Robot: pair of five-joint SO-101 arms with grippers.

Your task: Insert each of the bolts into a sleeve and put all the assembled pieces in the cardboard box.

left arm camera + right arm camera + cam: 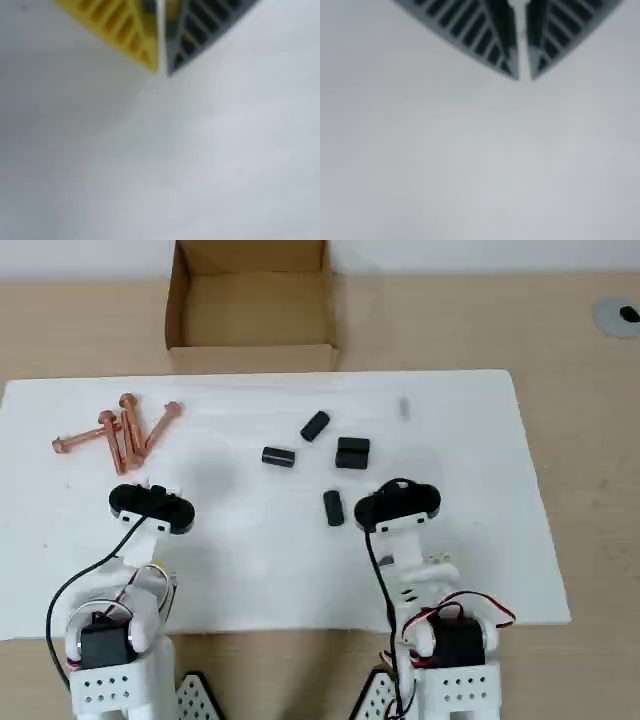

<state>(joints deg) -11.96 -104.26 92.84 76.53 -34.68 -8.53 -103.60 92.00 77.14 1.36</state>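
Several copper bolts (118, 430) lie in a loose pile on the white sheet (450, 540) at the far left. Several black sleeves (316, 426) are scattered near the sheet's middle, one (333, 507) close beside the right arm's head. The open cardboard box (250, 308) stands beyond the sheet. My left gripper (162, 70), with one yellow and one dark finger, is shut just over bare white sheet, a little nearer than the bolts. My right gripper (522, 76) is shut too, empty, over bare sheet next to the nearest sleeve.
The sheet covers most of the wooden table (590, 440). A grey round fitting (618, 316) sits at the table's far right. Both arm bases (110, 660) stand at the near edge.
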